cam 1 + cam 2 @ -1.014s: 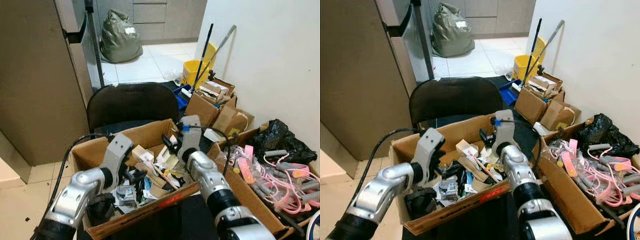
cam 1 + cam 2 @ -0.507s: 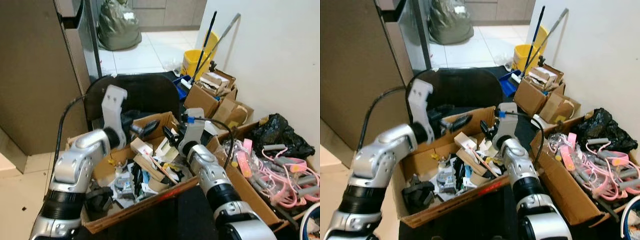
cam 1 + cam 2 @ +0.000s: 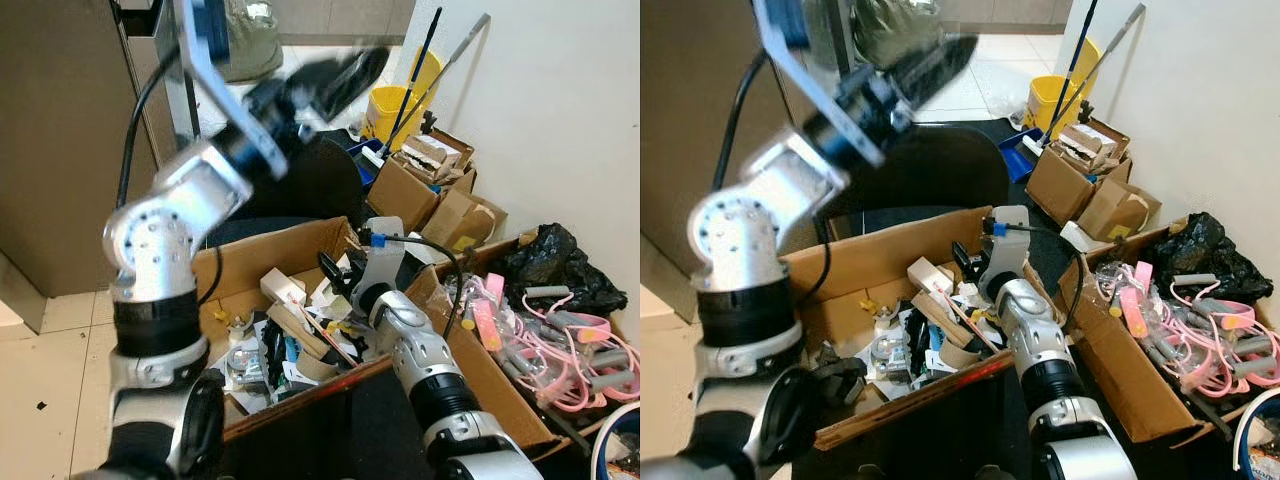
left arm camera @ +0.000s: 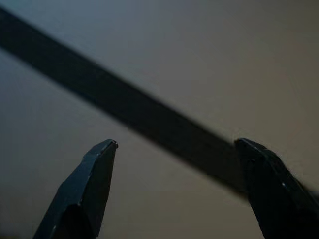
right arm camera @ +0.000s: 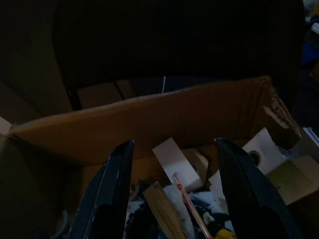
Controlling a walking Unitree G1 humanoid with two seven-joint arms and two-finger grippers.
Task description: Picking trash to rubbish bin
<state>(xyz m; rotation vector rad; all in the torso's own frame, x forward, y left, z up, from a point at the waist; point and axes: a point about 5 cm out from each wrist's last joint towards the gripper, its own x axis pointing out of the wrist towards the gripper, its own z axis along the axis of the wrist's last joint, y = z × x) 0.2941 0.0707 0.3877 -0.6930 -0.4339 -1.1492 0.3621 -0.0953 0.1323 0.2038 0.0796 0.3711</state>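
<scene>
My left gripper [image 3: 335, 85] swings high and blurred, fingers apart and empty, right gripper [image 5: 172, 191] spread over the trash [image 3: 300, 335] in the cardboard box [image 3: 260, 255], so I'd lower slowly onto one piece.

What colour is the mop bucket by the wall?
Yellow. The bucket stands by the white wall, clearest in the left eye view.

Head stereo downward; wrist views close.
</scene>
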